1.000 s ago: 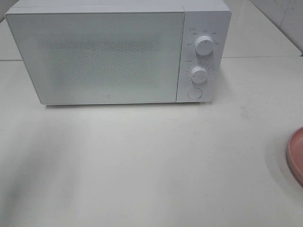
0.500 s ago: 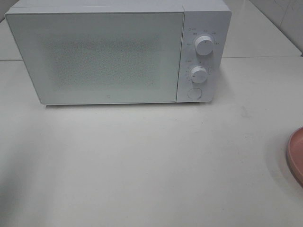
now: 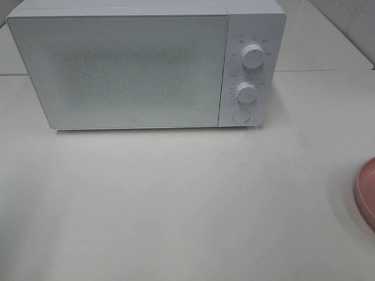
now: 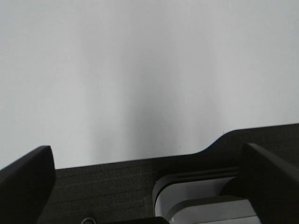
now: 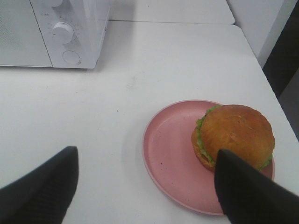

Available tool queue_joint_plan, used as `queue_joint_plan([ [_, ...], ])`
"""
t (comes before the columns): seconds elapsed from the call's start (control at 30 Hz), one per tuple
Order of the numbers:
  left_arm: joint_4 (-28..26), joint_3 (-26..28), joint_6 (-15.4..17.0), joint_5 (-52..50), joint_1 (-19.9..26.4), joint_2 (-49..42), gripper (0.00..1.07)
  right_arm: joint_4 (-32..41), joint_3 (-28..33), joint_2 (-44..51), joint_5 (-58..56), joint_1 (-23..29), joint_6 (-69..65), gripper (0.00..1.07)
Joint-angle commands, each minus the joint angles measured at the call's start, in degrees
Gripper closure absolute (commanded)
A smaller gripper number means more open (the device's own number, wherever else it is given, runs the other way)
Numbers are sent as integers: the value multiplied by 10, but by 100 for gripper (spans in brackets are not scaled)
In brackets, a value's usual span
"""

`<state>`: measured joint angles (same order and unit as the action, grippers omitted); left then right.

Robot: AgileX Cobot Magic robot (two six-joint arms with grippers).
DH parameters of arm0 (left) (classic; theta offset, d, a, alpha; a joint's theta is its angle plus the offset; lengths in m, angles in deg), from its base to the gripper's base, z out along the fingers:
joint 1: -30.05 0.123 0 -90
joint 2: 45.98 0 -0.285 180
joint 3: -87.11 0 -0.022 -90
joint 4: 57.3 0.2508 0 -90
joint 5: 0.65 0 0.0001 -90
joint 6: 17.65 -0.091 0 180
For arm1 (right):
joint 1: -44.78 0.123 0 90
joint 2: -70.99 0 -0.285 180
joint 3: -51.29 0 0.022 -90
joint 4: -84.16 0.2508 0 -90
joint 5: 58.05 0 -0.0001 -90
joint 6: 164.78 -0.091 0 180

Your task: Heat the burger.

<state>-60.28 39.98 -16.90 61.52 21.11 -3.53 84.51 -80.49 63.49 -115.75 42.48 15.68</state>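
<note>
Right wrist: burger on plate, untouched | both claws apart, empty | microwave closed | next: open door.

The microwave looks smooth white plastic, its door finely speckled; the burger bun is glossy; the pink plate matt.

The burger sits on the plate, which lies right of the microwave
</note>
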Motion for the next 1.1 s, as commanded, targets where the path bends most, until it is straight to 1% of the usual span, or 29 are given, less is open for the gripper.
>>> queue_joint_plan([
  [0.03,1,-3,-2,-7,1,-28,7,1,3,15,8,-3,1,31],
  [0.2,0,-3,-2,-7,1,-95,7,1,3,15,8,-3,1,31],
  [0.23,0,-3,-2,-7,1,-95,7,1,3,15,8,-3,1,31],
  [0.27,-5,-3,-1,-7,1,-122,7,1,3,15,8,-3,1,31],
  [0.33,-10,-3,-1,-8,1,-136,7,1,3,15,8,-3,1,31],
  [0.37,-15,-3,-1,-8,1,-161,7,1,3,15,8,-3,1,31],
  [0.43,-14,-3,-1,-8,1,-172,7,1,3,15,8,-3,1,31],
  [0.47,-14,-3,-1,-9,1,-200,7,1,3,15,8,-3,1,31],
  [0.5,-14,-3,-1,-9,1,-200,7,1,3,15,8,-3,1,31],
  [0.57,-14,-3,-1,-9,1,-246,7,1,3,15,8,-3,1,31],
  [0.6,-14,-3,-1,-9,1,-246,7,1,3,15,8,-3,1,31],
  [0.63,-14,-3,-1,-9,1,-276,7,1,3,15,8,-3,1,31],
  [0.7,-14,-3,-1,-9,1,-286,7,1,3,15,8,-3,1,31],
  [0.77,-13,-3,-1,-9,1,-320,7,1,3,15,8,-3,1,31],
  [0.8,-13,-3,-1,-9,1,-320,7,1,3,15,8,-3,1,31],
  [0.93,-13,-3,-1,-9,1,-366,7,1,3,15,8,-3,1,31],
  [1.1,-13,-4,-1,-9,1,-364,7,1,3,15,8,-3,1,31],
])
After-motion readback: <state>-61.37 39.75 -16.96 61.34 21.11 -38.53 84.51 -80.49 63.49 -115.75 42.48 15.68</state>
